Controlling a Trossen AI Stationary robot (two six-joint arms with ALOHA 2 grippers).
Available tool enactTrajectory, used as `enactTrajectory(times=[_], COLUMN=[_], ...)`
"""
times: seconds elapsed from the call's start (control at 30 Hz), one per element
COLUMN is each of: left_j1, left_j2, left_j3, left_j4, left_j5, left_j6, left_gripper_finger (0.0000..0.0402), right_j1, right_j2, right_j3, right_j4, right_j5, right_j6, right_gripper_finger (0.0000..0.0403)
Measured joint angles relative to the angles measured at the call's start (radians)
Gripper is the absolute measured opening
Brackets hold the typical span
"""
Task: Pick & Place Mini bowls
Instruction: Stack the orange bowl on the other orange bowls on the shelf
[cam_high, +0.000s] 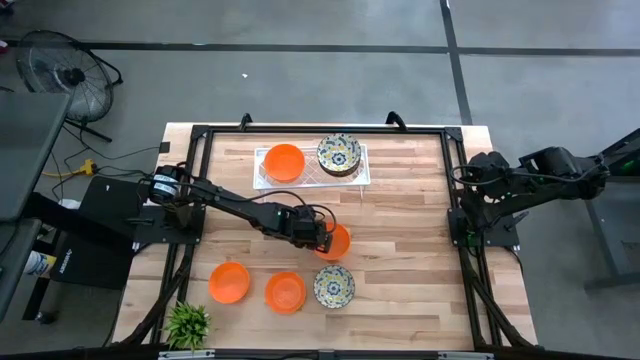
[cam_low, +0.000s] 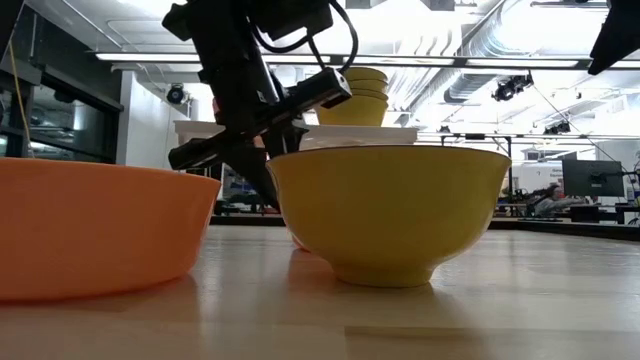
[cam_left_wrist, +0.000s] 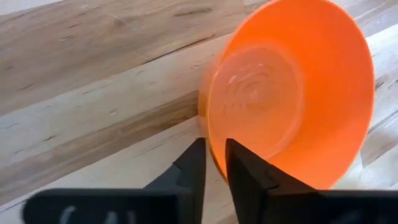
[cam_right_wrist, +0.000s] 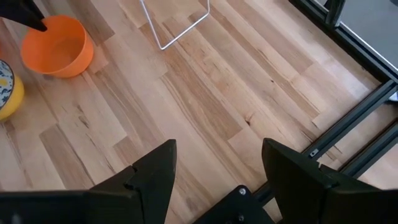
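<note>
One wooden table (cam_high: 400, 230), framed in black rails, was recorded as the largest item. One left arm (cam_high: 225, 203) was found stretched across the table's middle, and one right arm (cam_high: 520, 185) was found folded at the table's right edge. One white lattice-patterned tray (cam_high: 360, 178) was noted at the far side, holding an orange bowl (cam_high: 284, 162) and a stack of patterned bowls (cam_high: 339, 154) side by side. One small green plant (cam_high: 187, 323) was listed at the near left corner. Three bowls were listed in a row along the near edge: an orange bowl (cam_high: 228, 282), a second orange bowl (cam_high: 285, 291) just beside it, and a floral-patterned bowl (cam_high: 334, 286) at the right end. One further orange bowl (cam_left_wrist: 292, 93) was found near the table's centre, just behind the floral one, tilted in the left wrist view, its rim between the fingers of the left gripper (cam_left_wrist: 214, 158), which was still closing on it. The right gripper (cam_right_wrist: 217, 165) was found released, its fingers spread wide above bare wood, well apart from every bowl.
</note>
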Motion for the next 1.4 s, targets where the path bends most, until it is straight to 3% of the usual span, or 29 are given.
enactTrajectory(times=[0.2, 0.83, 1.4], left_j1=[0.0, 0.0, 0.0], left_j2=[0.0, -0.007, -0.008], left_j3=[0.0, 0.01, 0.354], left_j4=[0.003, -0.001, -0.474], left_j5=[-0.002, -0.073, -0.075], left_j6=[0.011, 0.052, 0.242], left_gripper_finger=[0.0006, 0.0001, 0.0], right_j1=[0.0, 0.0, 0.0], right_j2=[0.0, 0.0, 0.0], right_j3=[0.0, 0.0, 0.0], right_j4=[0.0, 0.0, 0.0], right_j5=[0.0, 0.011, 0.01], right_j6=[0.0, -0.022, -0.03], right_gripper_finger=[0.0224, 0.0224, 0.0224])
